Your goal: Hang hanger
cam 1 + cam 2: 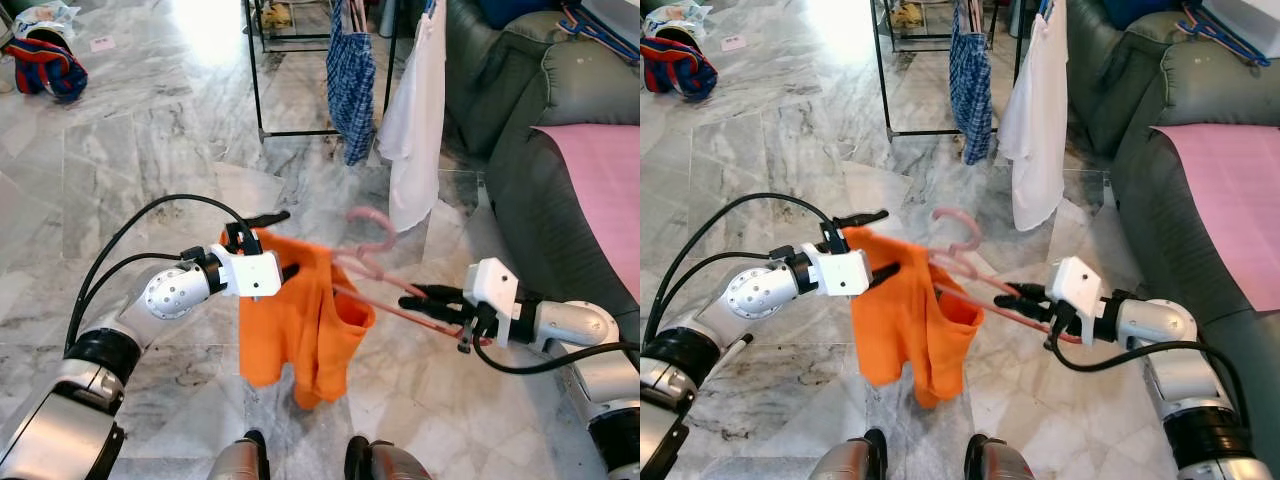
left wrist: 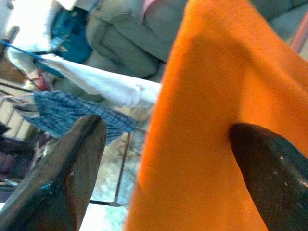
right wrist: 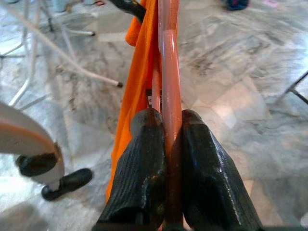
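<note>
The right pincer point(image 1: 1025, 300) is clamped tight on the pink hanger point(image 1: 970, 268). The orange shirt point(image 1: 910, 320) hangs lopsided on it and could slip off if the hanger tips. The left pincer point(image 1: 275, 245) is spread apart around the shirt's top edge. Both arms reach forward. Far beyond both pincers stands the rack point(image 1: 300, 70) with clothes.

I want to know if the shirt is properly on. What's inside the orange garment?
The pink hanger runs into the orange garment, its hook free, one end clamped in the right gripper. How the covered part sits inside can't be seen.
</note>
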